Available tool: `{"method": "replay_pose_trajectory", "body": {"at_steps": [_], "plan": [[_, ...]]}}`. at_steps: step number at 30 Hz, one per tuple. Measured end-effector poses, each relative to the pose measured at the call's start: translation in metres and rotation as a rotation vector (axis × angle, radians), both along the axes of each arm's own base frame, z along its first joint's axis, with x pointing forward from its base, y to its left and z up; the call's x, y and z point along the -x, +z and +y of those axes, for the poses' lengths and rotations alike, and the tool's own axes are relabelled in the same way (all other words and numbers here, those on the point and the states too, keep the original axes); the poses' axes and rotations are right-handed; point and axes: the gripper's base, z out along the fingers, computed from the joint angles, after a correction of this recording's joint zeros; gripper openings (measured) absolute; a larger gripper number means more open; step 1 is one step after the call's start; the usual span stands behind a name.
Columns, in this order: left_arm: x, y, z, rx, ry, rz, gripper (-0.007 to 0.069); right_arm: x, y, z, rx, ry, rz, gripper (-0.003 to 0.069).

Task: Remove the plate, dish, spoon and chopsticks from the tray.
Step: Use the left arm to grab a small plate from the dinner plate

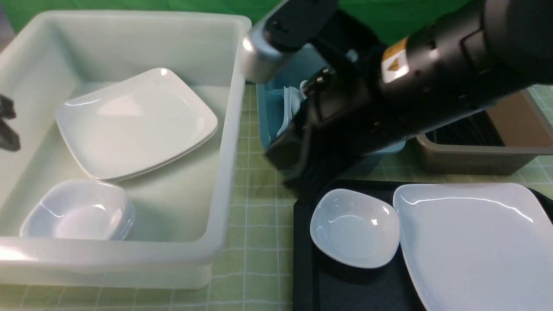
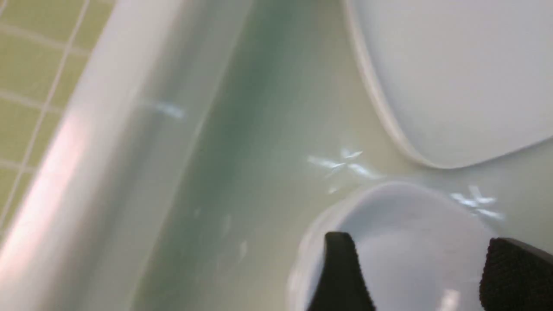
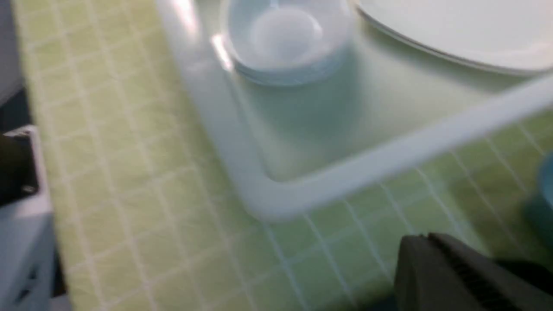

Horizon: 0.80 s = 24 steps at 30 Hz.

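Observation:
The black tray (image 1: pixel 304 259) lies at the front right. On it sit a small deep white dish (image 1: pixel 354 226) and, to its right, the large white plate (image 1: pixel 475 242). No spoon or chopsticks show on the tray. My right gripper (image 1: pixel 298 183) hangs just beyond the tray's far left corner. In the right wrist view it (image 3: pixel 425 237) is shut and empty over the green cloth. My left gripper (image 1: pixel 6 129) is at the far left edge. In the left wrist view it (image 2: pixel 417 239) is open and empty above stacked small dishes (image 2: pixel 414 224).
A big white tub (image 1: pixel 233 129) at the left holds stacked plates (image 1: pixel 138 123) and stacked small dishes (image 1: pixel 80 211). A blue bin (image 1: pixel 270 112) with white utensils stands behind the tray. A brown tub (image 1: pixel 479 155) is at the far right. Green checked cloth (image 1: pixel 259 242) covers the table.

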Motion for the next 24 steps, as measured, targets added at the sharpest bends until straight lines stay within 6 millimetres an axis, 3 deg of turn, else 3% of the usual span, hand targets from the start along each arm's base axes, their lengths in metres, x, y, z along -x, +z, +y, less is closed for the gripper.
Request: {"method": "replay_pose_trajectory", "body": {"at_steps": [1, 2, 4, 5, 7, 8, 9, 10, 11, 13, 14, 16, 19, 24], "plan": [[-0.001, 0.012, -0.035, 0.021, -0.127, -0.051, 0.0265, -0.007, 0.005, -0.024, 0.068, -0.095, -0.024, 0.0037], [0.0, 0.014, -0.039, 0.021, -0.147, -0.059, 0.0251, -0.009, 0.006, -0.027, 0.082, -0.114, -0.031, 0.0037], [0.002, 0.019, -0.083, 0.033, -0.322, -0.087, 0.012, -0.017, 0.011, -0.058, 0.149, -0.24, -0.043, 0.0037], [0.008, 0.019, -0.119, 0.04, -0.462, -0.089, 0.0057, -0.02, 0.014, -0.076, 0.17, -0.308, -0.044, 0.0037], [0.018, 0.009, -0.177, 0.047, -0.665, -0.05, 0.0014, -0.023, 0.013, -0.112, 0.198, -0.44, -0.028, 0.0037], [0.019, 0.007, -0.186, 0.043, -0.696, -0.043, 0.0011, -0.023, 0.013, -0.118, 0.195, -0.461, -0.027, 0.0037], [0.026, -0.001, -0.215, 0.01, -0.803, -0.022, 0.0005, -0.02, 0.009, -0.135, 0.204, -0.52, -0.009, 0.0038], [0.024, -0.003, -0.216, 0.011, -0.801, -0.016, 0.0005, -0.019, 0.006, -0.137, 0.211, -0.528, -0.002, 0.0038], [0.029, -0.016, -0.25, -0.04, -0.913, 0.018, 0.0003, -0.013, 0.001, -0.154, 0.218, -0.581, 0.017, 0.0038], [0.028, -0.032, -0.285, -0.101, -1.013, 0.048, 0.0003, -0.003, -0.011, -0.17, 0.23, -0.635, 0.05, 0.0038], [0.027, -0.035, -0.29, -0.109, -1.022, 0.055, 0.0003, -0.001, -0.015, -0.171, 0.234, -0.64, 0.058, 0.0038], [0.026, -0.056, -0.329, -0.195, -1.127, 0.075, 0.002, 0.014, -0.029, -0.186, 0.237, -0.686, 0.074, 0.0038], [0.023, -0.073, -0.35, -0.258, -1.181, 0.084, 0.0047, 0.024, -0.041, -0.192, 0.242, -0.704, 0.086, 0.0038], [0.017, -0.121, -0.386, -0.446, -1.307, 0.087, 0.0247, 0.052, -0.057, -0.203, 0.233, -0.742, 0.101, 0.0038]]}}
